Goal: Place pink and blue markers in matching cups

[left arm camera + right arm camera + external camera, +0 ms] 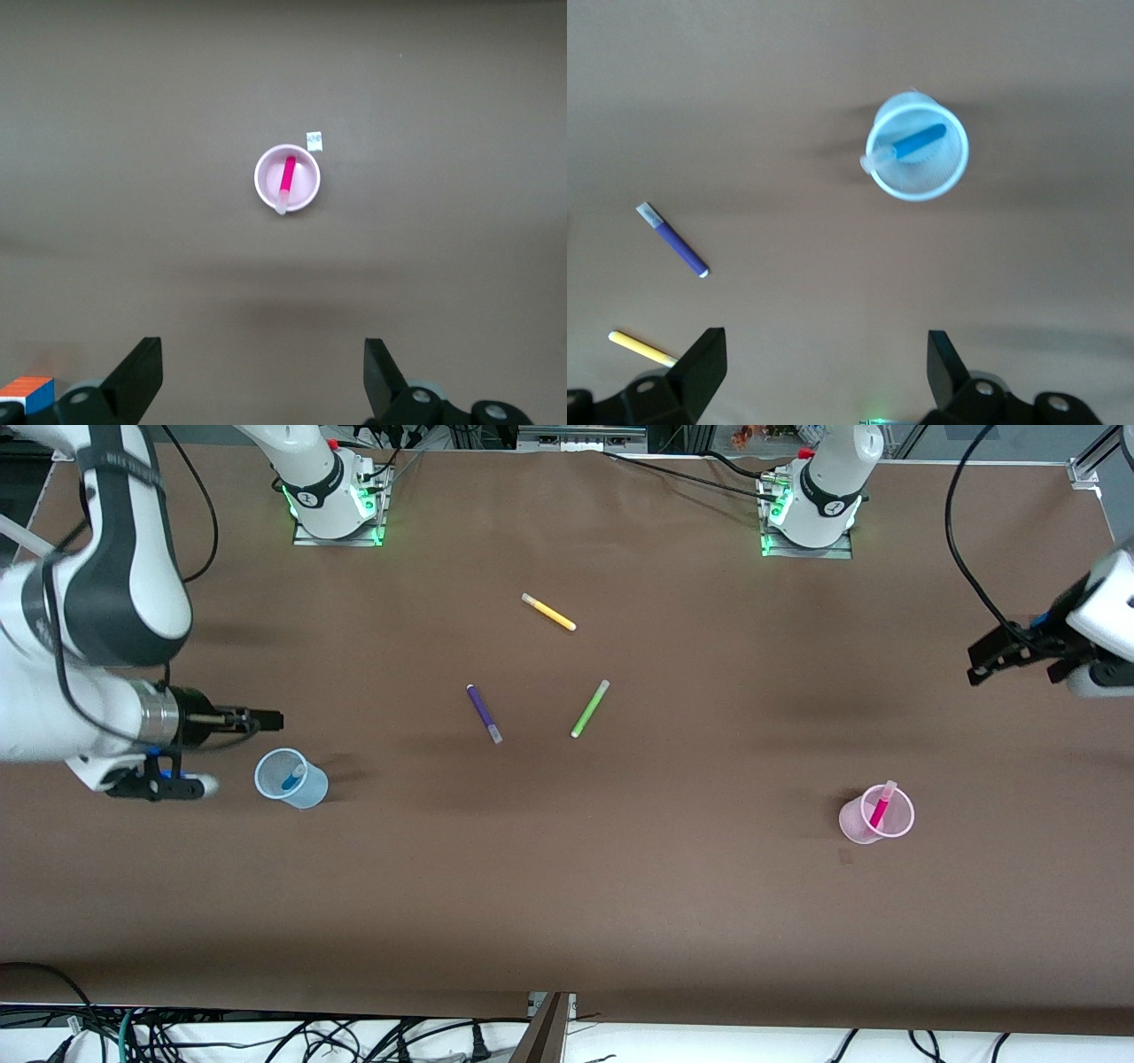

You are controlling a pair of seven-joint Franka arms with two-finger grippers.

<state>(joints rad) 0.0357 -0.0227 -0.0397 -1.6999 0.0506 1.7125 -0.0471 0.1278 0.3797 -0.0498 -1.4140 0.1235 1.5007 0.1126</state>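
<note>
Both markers are home, by the look of it: the pink marker (879, 811) stands tilted inside the pink cup (861, 825), its pale cap poking over the rim, and the blue marker (291, 778) leans inside the blue cup (306, 790). The pink cup sits toward the left arm's end of the worktop (567, 903), the blue cup toward the right arm's end, well apart from each other. The left hand (262, 376) hangs high over its end of the worktop, fingers spread wide and holding nothing, with the pink cup in plain sight below in the left wrist view. The right hand (827, 372) is over the worktop just beside the blue cup, fingers likewise wide apart and empty. Farther from the front camera than the cups, the purple marker (484, 713), the green marker (589, 708) and the yellow marker (548, 612) lie flat mid-worktop, and they are not part of this job. I judge the sorting finished; nothing is left but for the arms to clear off.
</note>
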